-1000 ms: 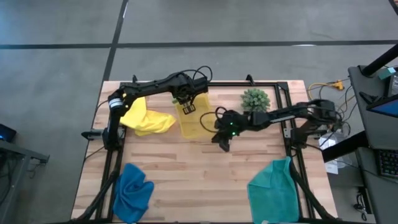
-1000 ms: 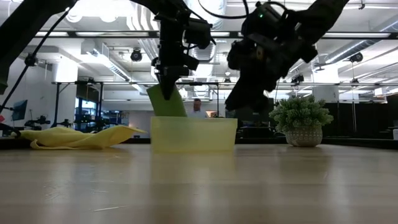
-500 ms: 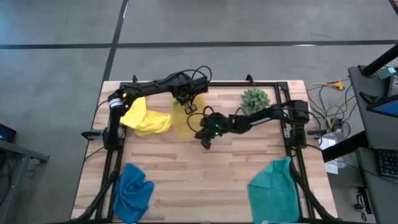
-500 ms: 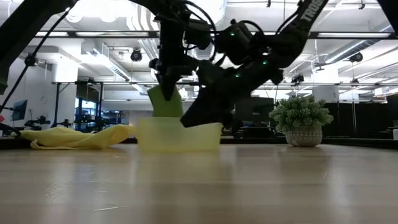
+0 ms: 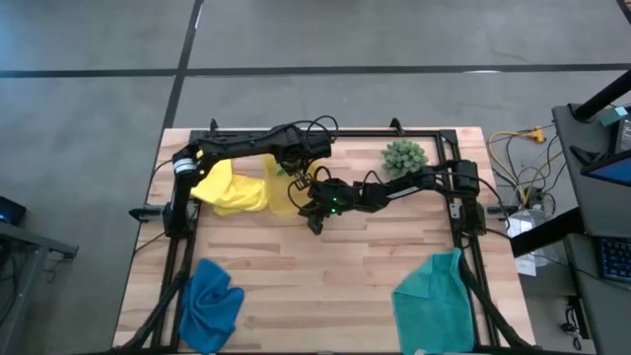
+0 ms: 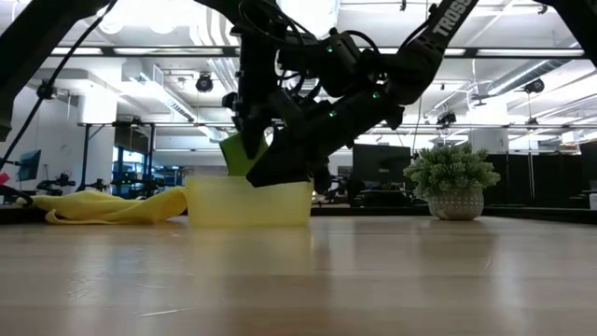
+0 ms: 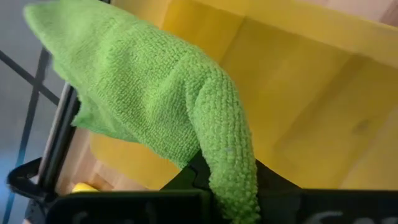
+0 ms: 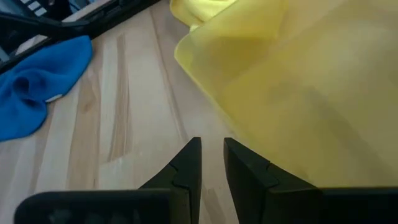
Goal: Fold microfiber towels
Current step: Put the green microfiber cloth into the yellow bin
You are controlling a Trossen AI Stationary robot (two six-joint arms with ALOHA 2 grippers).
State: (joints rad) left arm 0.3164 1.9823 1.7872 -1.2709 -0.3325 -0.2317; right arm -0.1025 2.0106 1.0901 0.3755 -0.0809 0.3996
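My left gripper (image 5: pixel 294 168) is shut on the lime green towel (image 7: pixel 155 106) above the translucent yellow-green bin (image 5: pixel 280 193). In the low view the towel (image 6: pixel 241 154) hangs from the gripper, and its lower end is behind the bin's rim (image 6: pixel 247 183). My right gripper (image 8: pixel 211 155) stands low beside the bin's right wall, its fingers a narrow gap apart with nothing between them. The yellow towel (image 5: pixel 229 187) lies crumpled left of the bin. The blue towel (image 5: pixel 212 301) and the teal towel (image 5: pixel 429 296) lie near the front corners. My left gripper pinches a bunched fold of the lime towel (image 7: pixel 229 177) between its two fingers, which point steeply down from above. The cloth hangs slack below the fingers, over the bin's inside. My right gripper comes slanting down from the table's right. The outer side of one finger (image 8: pixel 252 174) lies against the bin's wall (image 8: pixel 280 155), and the bin stands on the table.
A small spiky green plant (image 5: pixel 404 158) in a pot stands at the back, right of the bin. The bare wooden tabletop (image 5: pixel 325 286) stretches between the blue and teal towels. Black frame rails run along the table's edges.
My right gripper has gone down and toward the table's left edge, against the bin. The bin has slid left along the table until it sits next to the yellow towel. My left gripper has moved a little toward the table's front and down, with the lime towel still hanging over the bin.
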